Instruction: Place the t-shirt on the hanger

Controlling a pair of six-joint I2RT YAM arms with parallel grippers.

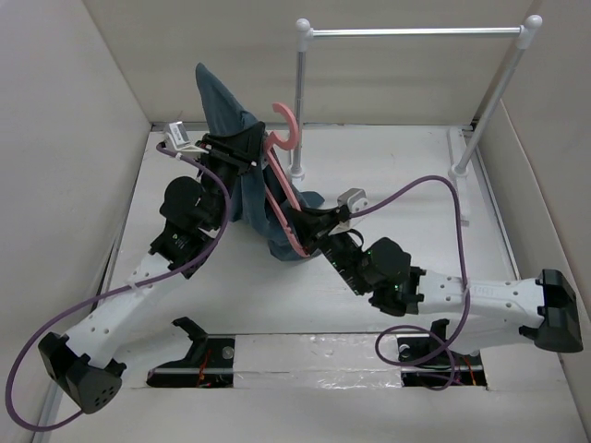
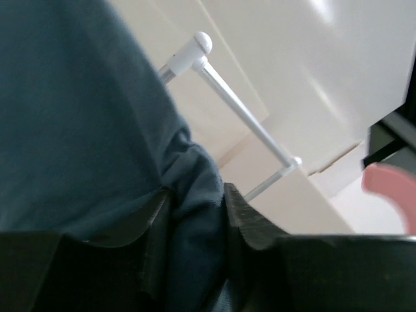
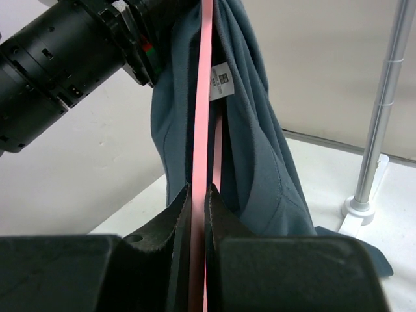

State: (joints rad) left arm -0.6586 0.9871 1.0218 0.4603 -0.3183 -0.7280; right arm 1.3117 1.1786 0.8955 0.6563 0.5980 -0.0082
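T-shirt (image 1: 220, 101), pinched by left gripper (image 2: 193, 208) toward the far-left corner, drapes against the hanger (image 3: 205, 97) clamped by right gripper (image 3: 197, 201).

**Top view: both arms meet mid-table at shirt + hanger**

Soft dark teal-blue cloth t-shirt (image 1: 247, 198) is lifted off the white table (image 1: 406, 152), bunched, w/ one end peaking high toward the back-left & the lower end resting on the tabletop. L gripper (image 1: 246, 149) sits against the cloth near the top. Thin salmon-pink plastic hanger (image 1: 295, 127) runs diagonally along the shirt's right side, hook up, just beside the rack's left post. R gripper (image 1: 307, 223) is at the hanger's lower part, by the shirt's lower end; finger gaps not readable on either. White-posted rack w/ silver bar (image 1: 416, 32) stands at the back right. Purple cables (image 1: 120, 291) loop off both arms.
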